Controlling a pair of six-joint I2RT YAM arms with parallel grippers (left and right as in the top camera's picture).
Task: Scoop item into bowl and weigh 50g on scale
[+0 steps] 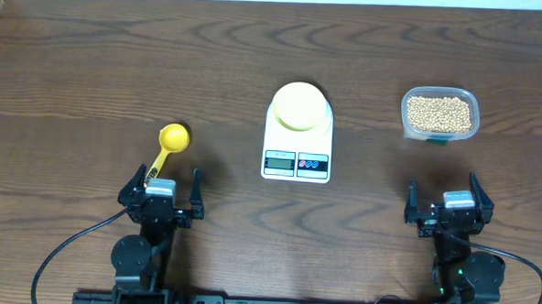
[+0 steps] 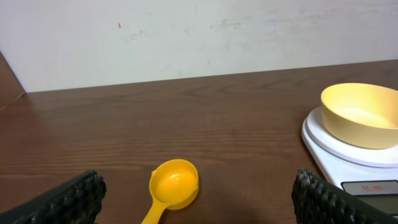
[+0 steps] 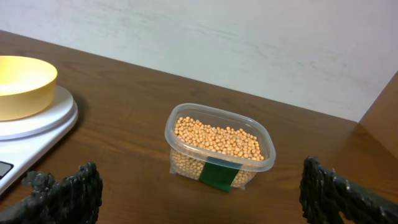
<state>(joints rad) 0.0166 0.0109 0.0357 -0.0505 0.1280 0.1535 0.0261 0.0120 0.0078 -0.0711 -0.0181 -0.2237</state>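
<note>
Nothing has been scooped yet, as far as can be seen. The beans [image 3: 217,138] are all kept in a clear tub [image 3: 268,155] on the right side of the table [image 1: 73,70], well apart from the scale [image 1: 295,162]. The bowl [image 1: 299,106] is already set on the round top of the scale, in the middle of the table, and it is seen to be empty. The yellow scoop [image 1: 172,140] is laid flat on the table, to the left of the scale, and no beans are seen in it. The left gripper [image 1: 168,175] is parked just behind the scoop's handle, with its jaws spread wide and nothing held between them. The right gripper [image 1: 444,187] is parked near the tub, and its jaws are spread wide and empty too. The numbers on the scale are too small to be read. So almost the whole job is judged to be left: the scoop must be picked up, beans must be carried from the tub to the bowl, and the weight must be brought to 50g.
</note>
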